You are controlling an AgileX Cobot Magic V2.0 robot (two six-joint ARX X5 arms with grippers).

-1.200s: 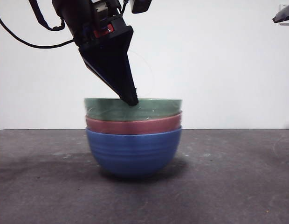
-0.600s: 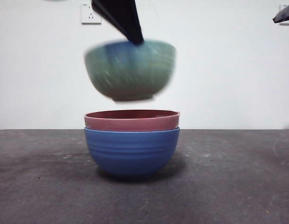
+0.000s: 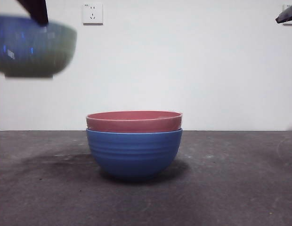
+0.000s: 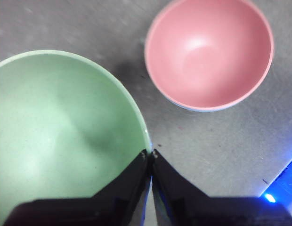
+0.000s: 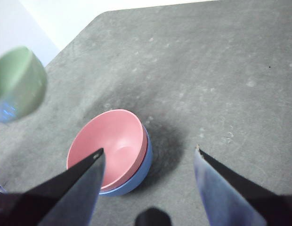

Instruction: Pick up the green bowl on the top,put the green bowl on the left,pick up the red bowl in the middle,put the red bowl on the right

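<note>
Left gripper carrying a bowl aloft, right gripper waiting open.

The left gripper [image 4: 151, 153] has its two black jaws pinched together on the rim of the green bowl [image 4: 61, 136], one jaw inside the rim and one outside. The right gripper [image 5: 148, 155] hangs high with jaws spread wide, gripping nothing.

White wall [image 3: 183, 61]; wall socket [image 3: 92, 13] upper left; dark grey tabletop [image 3: 231, 188].
</note>
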